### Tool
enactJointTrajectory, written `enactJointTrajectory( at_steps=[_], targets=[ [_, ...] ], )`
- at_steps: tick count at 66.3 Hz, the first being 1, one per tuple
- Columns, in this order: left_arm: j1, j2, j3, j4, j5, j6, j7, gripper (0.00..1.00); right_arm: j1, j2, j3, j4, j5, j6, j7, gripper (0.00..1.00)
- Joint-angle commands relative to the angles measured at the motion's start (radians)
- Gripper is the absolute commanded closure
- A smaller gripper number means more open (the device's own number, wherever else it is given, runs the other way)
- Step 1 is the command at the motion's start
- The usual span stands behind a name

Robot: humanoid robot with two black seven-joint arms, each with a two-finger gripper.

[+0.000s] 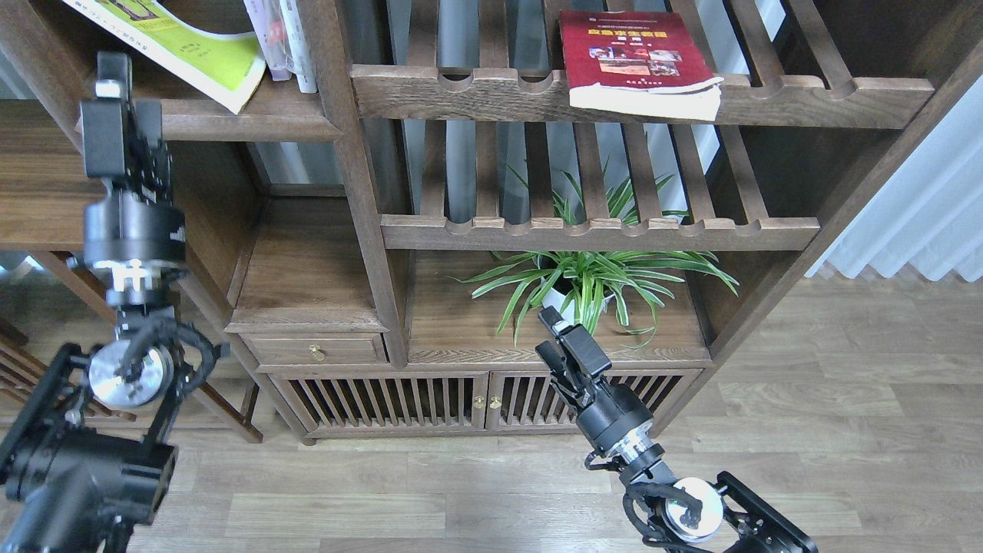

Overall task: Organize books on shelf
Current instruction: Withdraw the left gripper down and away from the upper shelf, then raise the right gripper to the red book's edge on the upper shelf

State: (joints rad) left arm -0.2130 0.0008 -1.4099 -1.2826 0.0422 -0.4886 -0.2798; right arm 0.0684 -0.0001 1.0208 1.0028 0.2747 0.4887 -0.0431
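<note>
Our left gripper [115, 69] is raised high at the left edge of the bookcase, just in front of the solid dark-brown shelf [246, 123]. It is seen nearly end-on and dark, so we cannot tell how its fingers stand; nothing is visibly held. Our right gripper [554, 332] hangs lower, in front of the cabinet top and just beside the spider plant [591, 280] in its white pot; its fingers lie close together with only a narrow gap, and it holds nothing.

The yellow-green book [192, 46] leans bent and skewed on the solid shelf, one corner jutting past the front lip. Beside it, against the upright post, stand a few thin white-spined books [288, 38] (their tops are cut off by the frame). The dark red book [633, 57] lies flat on the upper slatted rack [476, 92] to the right, its lower edge overhanging the notched front rail. A second slatted rack [461, 230] below it partly hides the plant leaves. Below are a small drawer [315, 349] and slatted cabinet doors [384, 399].
</note>
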Motion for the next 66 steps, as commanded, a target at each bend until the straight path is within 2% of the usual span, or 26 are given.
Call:
enactJointTrajectory(
  at_steps=[1, 12, 22, 34, 37, 54, 66],
  targets=[
    [0.066, -0.001, 0.046, 0.005, 0.004, 0.0, 0.002, 0.01, -0.001, 0.0, -0.001, 0.002, 0.0, 0.0, -0.001, 0.01],
    [0.127, -0.001, 0.094, 0.025, 0.004, 0.0, 0.001, 0.0, -0.002, 0.0, -0.011, 0.025, 0.0, 0.0, -0.003, 0.01],
    [0.147, -0.001, 0.094, 0.094, 0.002, 0.0, -0.018, 0.0, -0.033, 0.0, -0.001, 0.201, 0.001, 0.0, -0.006, 0.01],
    [0.175, -0.001, 0.094, 0.105, 0.008, 0.0, -0.004, 0.0, -0.047, 0.0, 0.035, 0.392, 0.0, 0.0, -0.009, 0.01],
    [0.175, -0.001, 0.083, 0.108, 0.008, 0.0, -0.004, 0.0, -0.016, 0.0, 0.051, 0.421, 0.0, -0.047, -0.012, 0.01],
    [0.181, -0.001, 0.052, 0.167, 0.005, 0.0, -0.013, 0.0, 0.125, 0.0, 0.074, 0.401, -0.002, -0.173, -0.008, 0.01],
    [0.193, -0.001, 0.051, 0.261, 0.008, 0.0, -0.013, 0.0, 0.198, 0.0, 0.11, 0.324, 0.0, -0.182, -0.008, 0.01]
  ],
)
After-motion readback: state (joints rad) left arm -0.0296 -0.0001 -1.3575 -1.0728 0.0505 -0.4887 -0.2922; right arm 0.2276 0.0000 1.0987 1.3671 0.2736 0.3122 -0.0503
